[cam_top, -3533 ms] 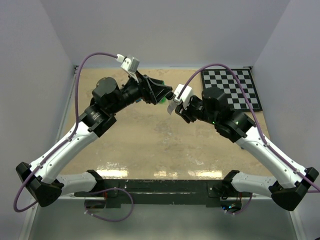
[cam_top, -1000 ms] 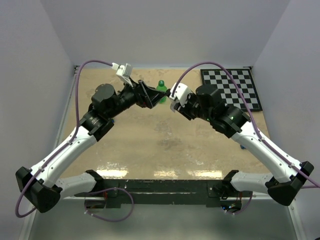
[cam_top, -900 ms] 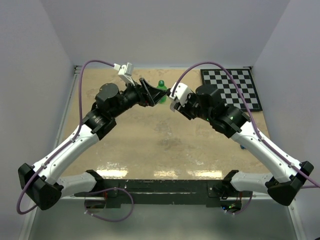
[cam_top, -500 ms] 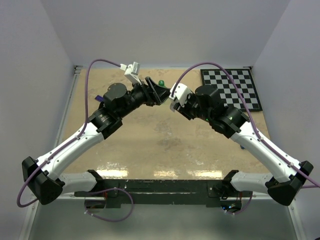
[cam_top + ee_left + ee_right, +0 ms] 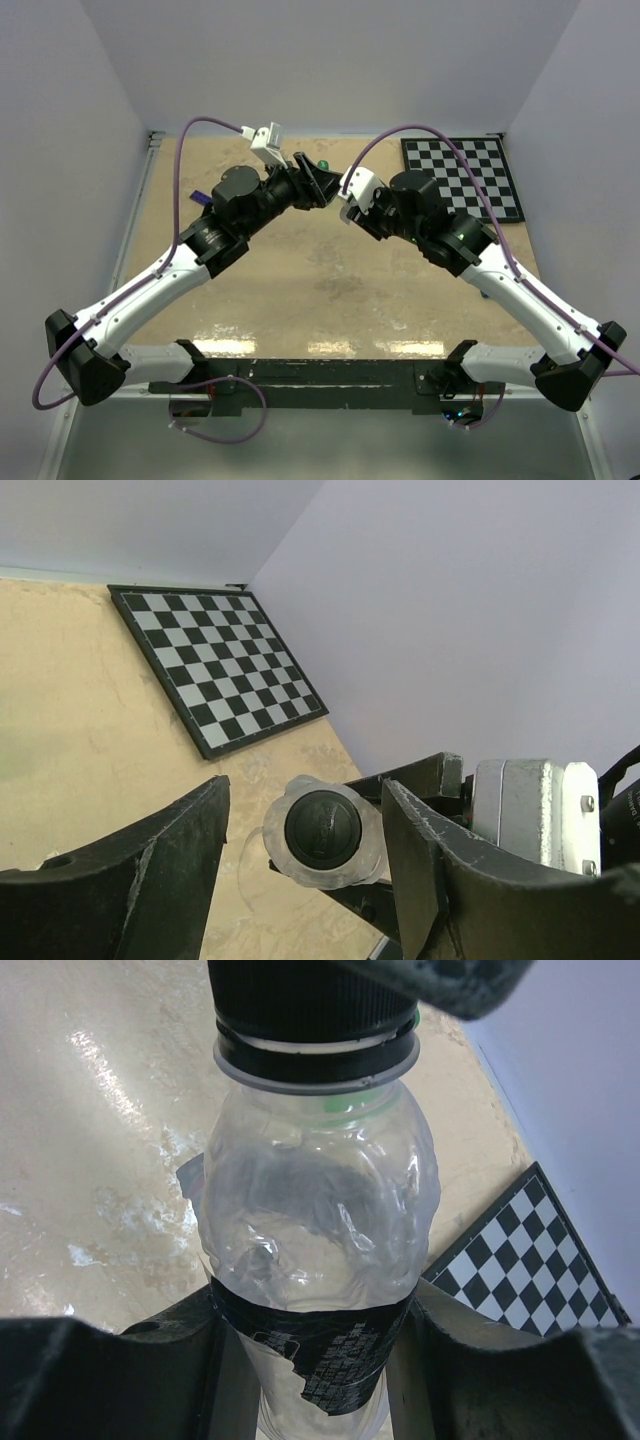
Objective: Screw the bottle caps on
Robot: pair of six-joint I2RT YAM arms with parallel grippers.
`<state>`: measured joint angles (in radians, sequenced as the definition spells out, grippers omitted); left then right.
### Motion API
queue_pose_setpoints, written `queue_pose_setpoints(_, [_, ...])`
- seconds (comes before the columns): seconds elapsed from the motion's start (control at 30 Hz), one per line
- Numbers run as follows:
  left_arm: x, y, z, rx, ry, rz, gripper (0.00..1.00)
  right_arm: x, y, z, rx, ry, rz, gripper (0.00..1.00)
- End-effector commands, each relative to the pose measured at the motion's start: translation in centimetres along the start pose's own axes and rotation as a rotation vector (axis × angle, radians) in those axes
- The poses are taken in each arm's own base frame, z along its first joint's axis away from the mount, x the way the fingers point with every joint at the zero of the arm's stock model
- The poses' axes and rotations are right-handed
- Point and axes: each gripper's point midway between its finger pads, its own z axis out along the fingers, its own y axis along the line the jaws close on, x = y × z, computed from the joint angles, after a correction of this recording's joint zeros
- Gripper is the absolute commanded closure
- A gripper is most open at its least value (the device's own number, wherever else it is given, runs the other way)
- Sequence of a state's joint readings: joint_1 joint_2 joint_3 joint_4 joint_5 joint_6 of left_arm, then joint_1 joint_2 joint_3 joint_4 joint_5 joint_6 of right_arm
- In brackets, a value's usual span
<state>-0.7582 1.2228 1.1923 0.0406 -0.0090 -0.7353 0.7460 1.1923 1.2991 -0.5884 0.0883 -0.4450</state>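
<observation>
Pale walls box in a tan table (image 5: 300,290), with a checkerboard (image 5: 463,176) lying flat at about two o'clock. From the overhead camera you see both arms meeting at twelve o'clock, the left gripper (image 5: 316,186) and right gripper (image 5: 343,206) nose to nose above the surface, so one can hold while the other turns. Just beyond them the green bottle (image 5: 322,165) shows only as a speck (too hidden to say whether it is capped). A small purple piece (image 5: 198,196) lies at ten o'clock, well apart.

On the left wrist you look straight onto the black cap (image 5: 322,827), seated on the neck of the clear bottle (image 5: 275,845). Your left fingers (image 5: 140,880) stand spread at nine and three o'clock of it, with a gap showing on the nine o'clock side: straddling, not pinching. I read that as lining up for a twist.

On the right wrist the clear bottle fills the centre, clamped by the right fingers (image 5: 228,1370) at its dark label band (image 5: 320,1350), low down so the neck is free. Its crumpled walls look empty. The cap sits at twelve o'clock, down against the neck ring; how tight it is, you cannot tell.
</observation>
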Motion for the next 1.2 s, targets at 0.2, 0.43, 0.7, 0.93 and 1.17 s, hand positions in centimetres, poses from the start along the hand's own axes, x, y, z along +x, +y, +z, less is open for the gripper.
queue_pose_setpoints(0.2, [-1.9, -1.8, 0.6, 0.014, -0.048, 0.047, 0.36, -0.5, -0.3, 0.6, 0.031, -0.021, 0.011, 1.0])
queue_pose_setpoints(0.43, [-1.3, -1.2, 0.6, -0.021, -0.033, 0.042, 0.38, -0.5, -0.5, 0.8, 0.036, -0.017, 0.01, 1.0])
queue_pose_setpoints(0.7, [-1.1, -0.7, -0.1, -0.037, -0.048, -0.013, 0.45, -0.8, -0.6, 0.7, 0.042, -0.024, 0.013, 1.0])
queue_pose_setpoints(0.93, [-0.7, -0.7, -0.3, -0.023, -0.04, -0.025, 0.52, -0.9, -0.7, 0.5, 0.045, -0.028, 0.019, 1.0])
queue_pose_setpoints(1.17, [-0.1, -1.0, -0.4, -0.01, -0.02, -0.04, 0.52, -0.8, -0.7, 0.3, 0.047, -0.027, 0.025, 1.0])
